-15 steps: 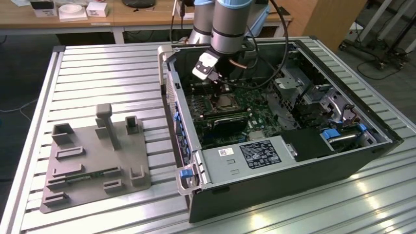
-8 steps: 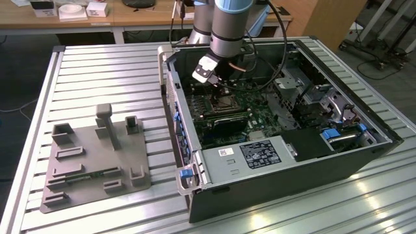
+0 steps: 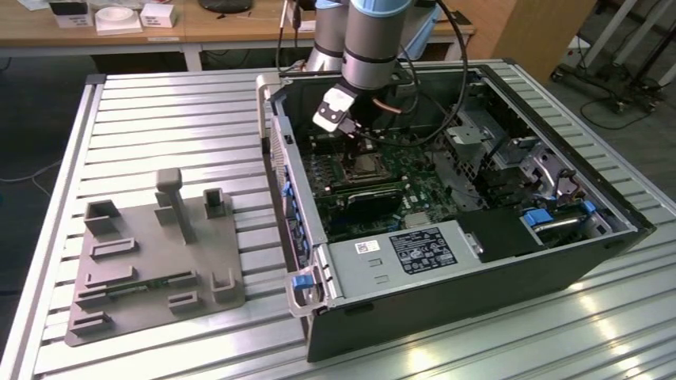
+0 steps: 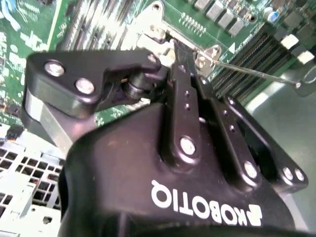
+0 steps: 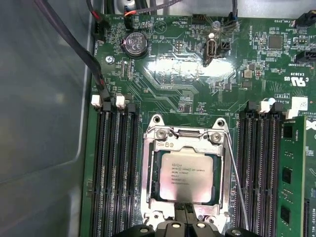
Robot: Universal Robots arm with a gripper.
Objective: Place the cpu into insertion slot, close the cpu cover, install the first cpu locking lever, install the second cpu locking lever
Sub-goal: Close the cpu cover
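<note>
Case (image 3: 591,261) lies open on the slatted surface (image 3: 158,119). Arm (image 3: 370,47) reaches down into it, over the green board (image 5: 187,74).

Chip (image 5: 186,176): seated flat in the socket (image 5: 157,120), silvery top up and square to the rim. It sits between two banks of black memory slots (image 5: 116,173). First step looks done.

Cover (image 5: 148,177): the silver frame appears to lie down around the chip, whose top shows through the window. Cannot tell whether it is pressed fully flat.

Jaws: drawn together, nothing seen between them. Fingertips (image 5: 178,215) are at the socket edge opposite the hinge screws, at or just above the cover's lip. Contact not certain.

Lever (image 5: 237,182): thin wire along one side of the socket, splaying away from the frame toward its free end, so judged unlatched. In the second wrist view the lever (image 4: 256,73) runs out past the fingers, apart from them. Could not make out a lever on the other side.

Judgement: work stands at the cover-closing step, neither lever installed yet. Lever work calls for catching a thin, springy wire with closed tips. The wire must go down, then sideways under its hook, with the cover held flat. Tip placement must be exact: the wire can slip off, and the memory slots are just beside it.
</note>
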